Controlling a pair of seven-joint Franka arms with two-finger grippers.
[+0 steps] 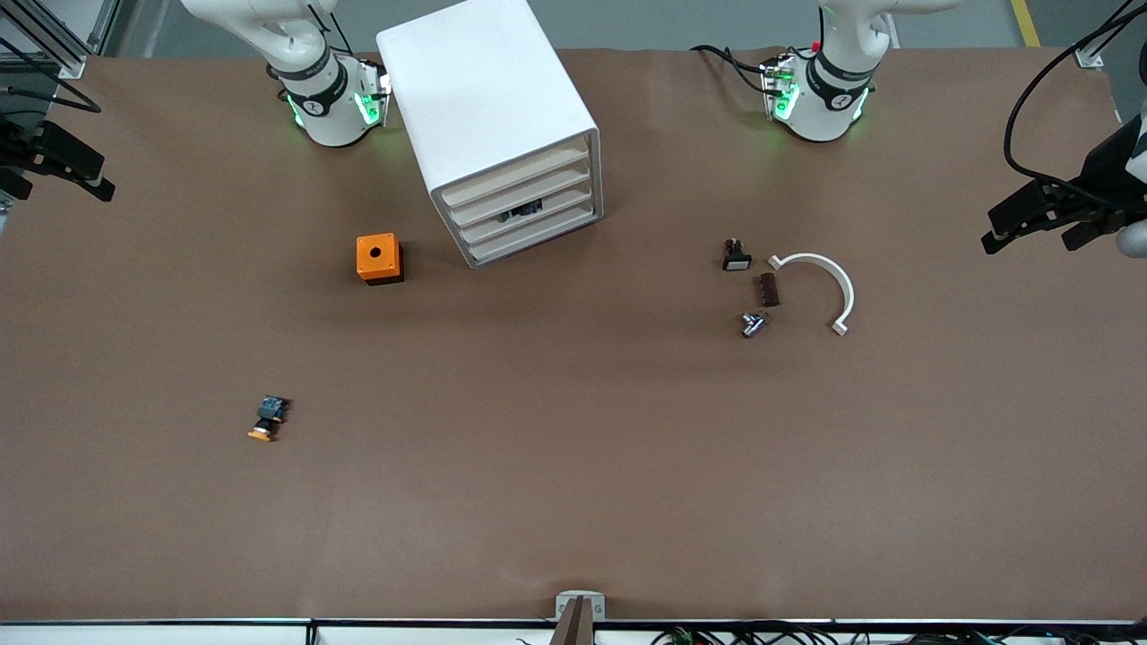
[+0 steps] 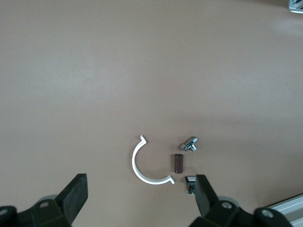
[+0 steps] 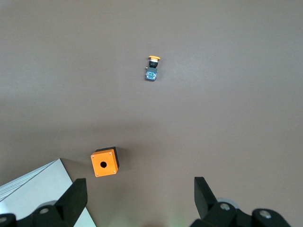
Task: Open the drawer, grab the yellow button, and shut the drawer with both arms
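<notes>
The white drawer cabinet stands between the two arm bases with all its drawers shut. A small dark and blue part shows in the gap of its third drawer. The button, with an orange cap on a black-and-blue body, lies on the table nearer the front camera, toward the right arm's end; it also shows in the right wrist view. My right gripper is open and empty, high over the right arm's end of the table. My left gripper is open and empty, high over the left arm's end.
An orange cube with a hole sits beside the cabinet. Toward the left arm's end lie a small black part with a white face, a brown block, a metal piece and a white arc.
</notes>
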